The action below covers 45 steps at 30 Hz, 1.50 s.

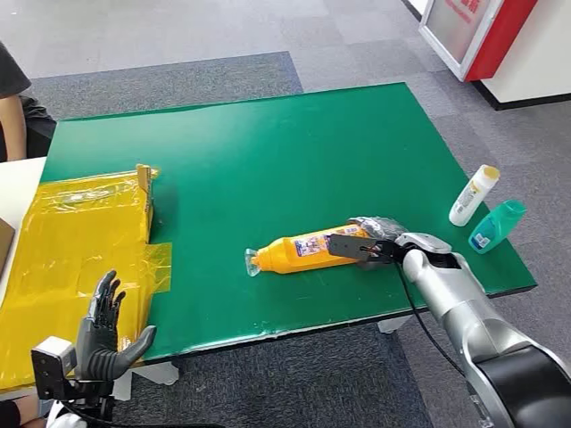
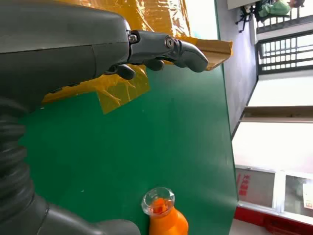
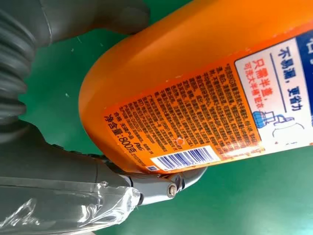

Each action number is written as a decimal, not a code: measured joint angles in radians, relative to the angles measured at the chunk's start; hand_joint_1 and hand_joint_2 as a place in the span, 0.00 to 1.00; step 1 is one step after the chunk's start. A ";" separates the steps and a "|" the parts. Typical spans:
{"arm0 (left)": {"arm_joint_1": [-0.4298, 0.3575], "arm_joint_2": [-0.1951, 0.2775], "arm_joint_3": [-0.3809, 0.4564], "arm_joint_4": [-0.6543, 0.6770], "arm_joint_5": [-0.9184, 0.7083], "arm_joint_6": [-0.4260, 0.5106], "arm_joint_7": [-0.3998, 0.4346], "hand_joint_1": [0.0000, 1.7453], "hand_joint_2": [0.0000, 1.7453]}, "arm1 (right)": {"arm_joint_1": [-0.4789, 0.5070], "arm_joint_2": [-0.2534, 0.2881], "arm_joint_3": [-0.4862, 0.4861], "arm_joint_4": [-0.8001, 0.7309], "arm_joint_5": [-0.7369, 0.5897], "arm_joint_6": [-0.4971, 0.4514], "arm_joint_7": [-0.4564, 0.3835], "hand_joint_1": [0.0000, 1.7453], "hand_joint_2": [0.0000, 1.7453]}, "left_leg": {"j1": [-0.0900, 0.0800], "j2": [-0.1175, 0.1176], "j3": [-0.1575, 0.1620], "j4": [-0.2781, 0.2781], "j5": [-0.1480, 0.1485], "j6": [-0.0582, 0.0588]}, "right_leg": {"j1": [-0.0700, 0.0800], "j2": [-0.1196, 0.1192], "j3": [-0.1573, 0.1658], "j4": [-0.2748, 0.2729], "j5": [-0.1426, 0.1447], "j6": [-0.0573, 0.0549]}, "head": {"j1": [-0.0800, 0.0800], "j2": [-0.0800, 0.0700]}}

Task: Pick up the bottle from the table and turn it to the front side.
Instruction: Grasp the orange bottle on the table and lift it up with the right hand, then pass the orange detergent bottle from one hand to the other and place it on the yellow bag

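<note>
**Right hand on the base of the lying bottle, left hand idle at the table's near edge**

The orange bottle [image 1: 303,251] lay on its side on the green table [image 1: 269,160], near the front edge, its clear cap pointing toward the robot's left and its base toward the right. The back label with barcode and fine print faced up.

The right arm reached in from the lower right, forearm angled low across the table's edge. The right hand [image 1: 367,241] met the bottle's base end, dark fingers [image 1: 347,245] laid along the body. In the right wrist view a finger [image 3: 169,186] curled under the bottle's edge by the barcode and the thumb [image 3: 122,14] sat on the opposite side, so the hand enclosed the base; whether it gripped firmly could not be told.

The left hand [image 1: 108,334] hovered at the near left corner, fingers spread and upright, holding nothing, just in front of a yellow plastic-wrapped box [image 1: 74,250].

A white bottle [image 1: 473,195] and a teal bottle [image 1: 496,225] stood at the table's right edge.
</note>
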 joint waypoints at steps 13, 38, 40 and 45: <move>0.010 0.012 0.001 0.014 0.002 0.014 -0.004 0.00 1.00 | 0.062 -0.038 0.039 -0.092 -0.126 -0.062 -0.019 1.00 1.00 | 0.000 -0.001 0.000 0.000 0.000 0.000 | 0.000 -0.001 0.001 0.000 0.000 0.000 | 0.000 0.000; -0.044 -0.002 -0.107 -0.091 0.215 -0.231 0.069 0.00 1.00 | 0.455 0.298 -0.104 -0.605 -0.655 -0.117 -0.163 1.00 1.00 | 0.001 -0.001 -0.002 0.000 0.001 -0.001 | 0.001 -0.001 -0.001 0.000 0.000 -0.001 | 0.000 0.000; -0.081 0.013 -0.161 -0.087 0.253 -0.244 0.079 0.00 1.00 | 0.441 0.320 -0.082 -0.548 -0.637 -0.146 -0.173 1.00 1.00 | 0.001 -0.001 -0.002 0.000 0.001 -0.001 | 0.001 -0.001 -0.001 0.000 0.001 -0.001 | 0.000 0.000; -0.149 0.051 -0.283 -0.083 0.311 -0.270 0.105 0.00 1.00 | 0.410 0.357 -0.045 -0.435 -0.567 -0.200 -0.174 1.00 1.00 | 0.001 -0.001 -0.002 0.000 0.001 -0.002 | 0.001 -0.001 -0.001 0.000 0.001 -0.001 | 0.000 0.000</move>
